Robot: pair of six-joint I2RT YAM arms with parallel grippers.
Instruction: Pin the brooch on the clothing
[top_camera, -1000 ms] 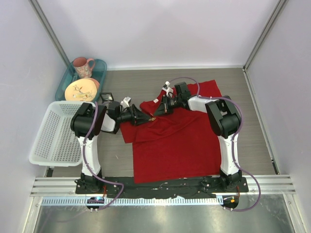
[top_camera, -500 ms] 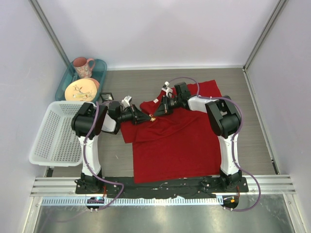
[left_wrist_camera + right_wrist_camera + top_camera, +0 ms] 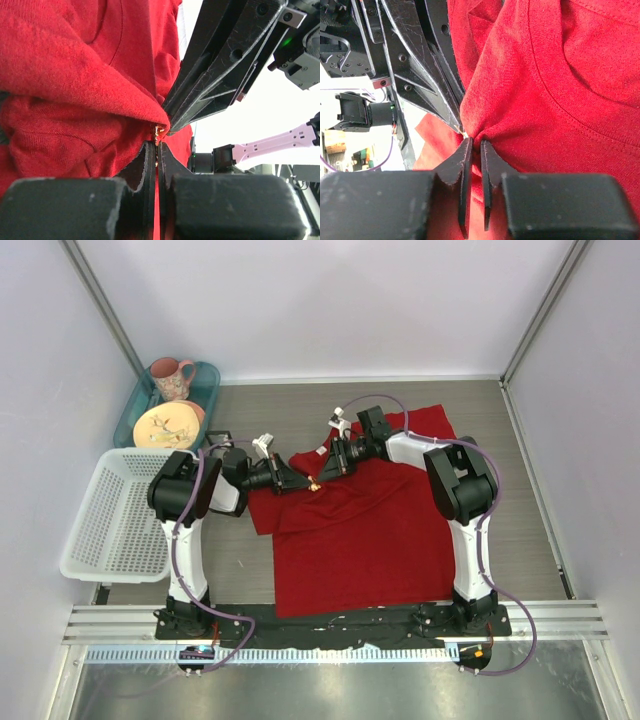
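Note:
The clothing (image 3: 360,530) is a red T-shirt spread on the table, with a fold lifted near its collar. Both grippers meet tip to tip at that fold. My left gripper (image 3: 305,483) (image 3: 157,144) is shut on the brooch (image 3: 159,131), of which only a tiny gold bit shows at the fingertips, pressed against the red cloth (image 3: 75,65). In the top view the brooch (image 3: 313,483) is a pale speck. My right gripper (image 3: 322,475) (image 3: 476,142) stands open by a narrow gap, with puckered cloth (image 3: 560,75) at its tips. The right fingers (image 3: 215,75) show in the upper right of the left wrist view.
A white basket (image 3: 115,515) stands left of the left arm. Behind it a teal tray (image 3: 205,385) holds a pink mug (image 3: 172,378) and a plate (image 3: 165,427). A small black box (image 3: 220,440) lies next to the tray. Grey walls close in both sides.
Both wrists have shifted slightly toward the far side. The gripper tips stay together at the lifted fold, and the shirt has not moved otherwise.

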